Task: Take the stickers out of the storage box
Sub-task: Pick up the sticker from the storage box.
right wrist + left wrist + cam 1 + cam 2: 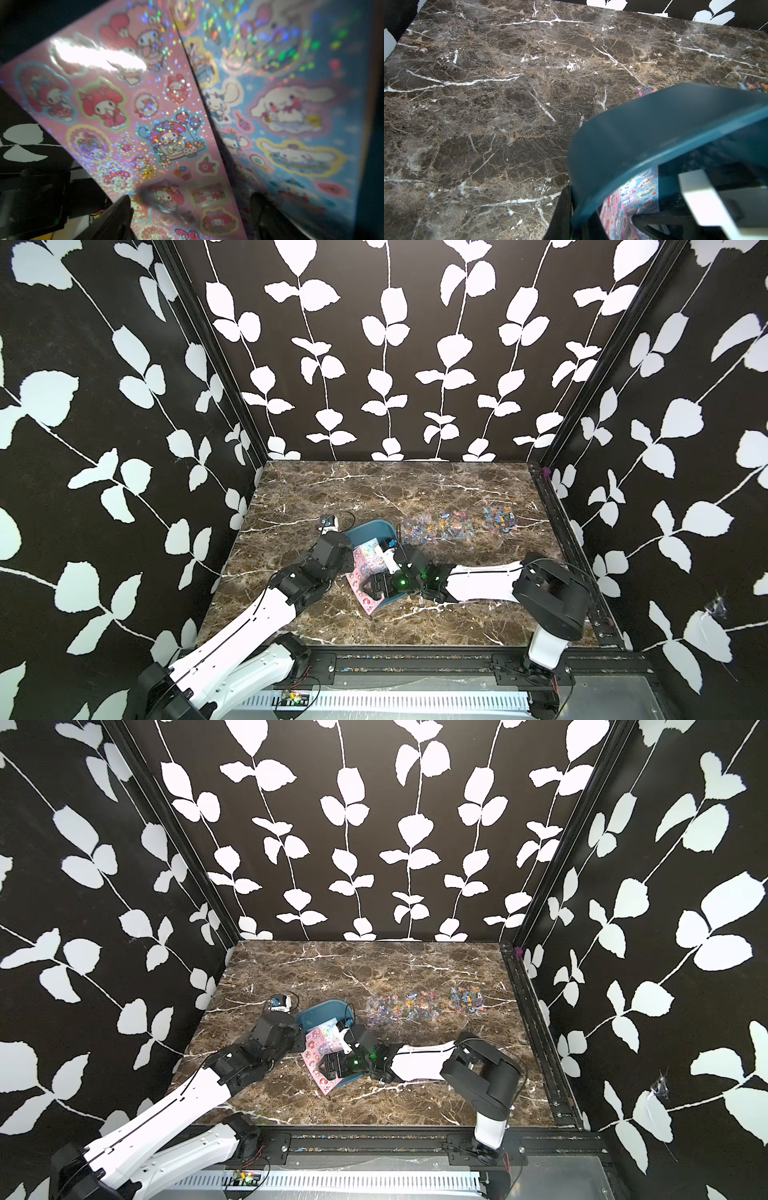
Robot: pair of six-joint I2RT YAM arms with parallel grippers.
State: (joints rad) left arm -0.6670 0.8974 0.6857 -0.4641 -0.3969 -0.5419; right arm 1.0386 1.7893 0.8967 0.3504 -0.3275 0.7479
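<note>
Left gripper point(577, 216): clenched on the side wall of the storage box point(365, 531). The left wrist view shows a black finger outside the teal wall, and the box looks tipped rather than flat on the marble tabletop point(332, 489).

Right gripper point(190, 205): released. The right wrist view shows the fingers point(122, 209) spread wide with nothing pinched.

Stickers:
- Three clear sticker sheets point(455, 527) are out, flat on the marble in a row to the right of the box.
- The pink sheet point(128, 108) and light-blue sheet point(291, 116) are in the box, pink overlapping the blue one's edge.
- I can't separate a second pink sheet.

Key relation:
- Both sheets lie straight ahead of the open right jaws, and the pink/blue seam falls between the two fingers.
- In both top views the pink sheet's long axis runs from inside the box out over the box's near rim, with its corner on the marble.
- The right arm is directly over it, while the left is busy holding the box.
- My read: that overhanging end is the free edge to pinch. Closing on the flat faces risks sliding off or taking both sheets.

Views:
- Only the top views show the overhang and the clear sheets' row.
- Only the right wrist view shows the jaw gap and the overlap.
- Only the left wrist view shows the clamp on the wall.
</note>
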